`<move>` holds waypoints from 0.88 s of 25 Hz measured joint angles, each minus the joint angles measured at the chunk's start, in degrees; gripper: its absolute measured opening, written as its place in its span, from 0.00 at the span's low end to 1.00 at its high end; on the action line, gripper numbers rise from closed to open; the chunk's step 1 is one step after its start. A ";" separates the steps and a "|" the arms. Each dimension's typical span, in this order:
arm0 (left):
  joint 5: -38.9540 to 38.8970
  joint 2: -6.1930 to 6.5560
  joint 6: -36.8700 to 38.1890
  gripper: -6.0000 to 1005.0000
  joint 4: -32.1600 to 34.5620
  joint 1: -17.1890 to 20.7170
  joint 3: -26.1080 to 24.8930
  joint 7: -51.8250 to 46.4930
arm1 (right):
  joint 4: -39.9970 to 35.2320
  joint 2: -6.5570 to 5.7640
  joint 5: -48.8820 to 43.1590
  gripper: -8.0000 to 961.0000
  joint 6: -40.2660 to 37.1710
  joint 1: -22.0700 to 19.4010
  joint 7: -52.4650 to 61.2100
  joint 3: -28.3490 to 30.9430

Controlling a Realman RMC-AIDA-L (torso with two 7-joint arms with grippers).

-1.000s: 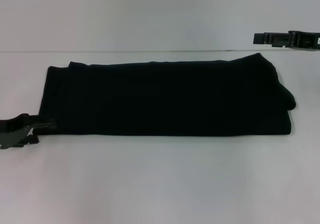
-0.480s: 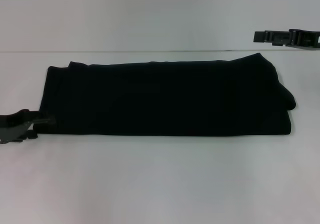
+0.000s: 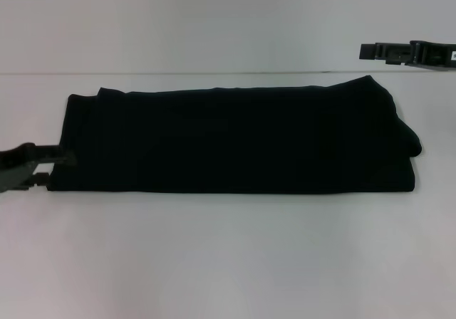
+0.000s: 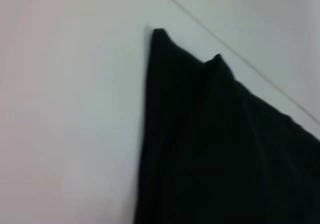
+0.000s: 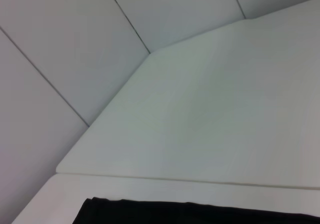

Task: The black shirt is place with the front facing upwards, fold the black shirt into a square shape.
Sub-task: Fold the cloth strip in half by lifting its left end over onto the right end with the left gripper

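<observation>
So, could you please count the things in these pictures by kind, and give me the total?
Black soft-fabric shirt, folded into a long band: 1
Black robot claws: 2 (left claw at the shirt's left end, right claw raised at far right)
White table: 1
Total: 4

1. A plain white table [image 3: 228,255] carries the work.
2. The black shirt [image 3: 235,139] lies flat on it, folded into a long band running from left to right.
3. One end of the band shows two pointed corners.
</observation>
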 joint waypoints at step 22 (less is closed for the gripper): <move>-2.19 1.20 3.43 0.79 -2.52 0.84 -0.39 -6.35 | -1.68 0.00 -0.45 0.95 -0.27 1.26 0.98 -1.27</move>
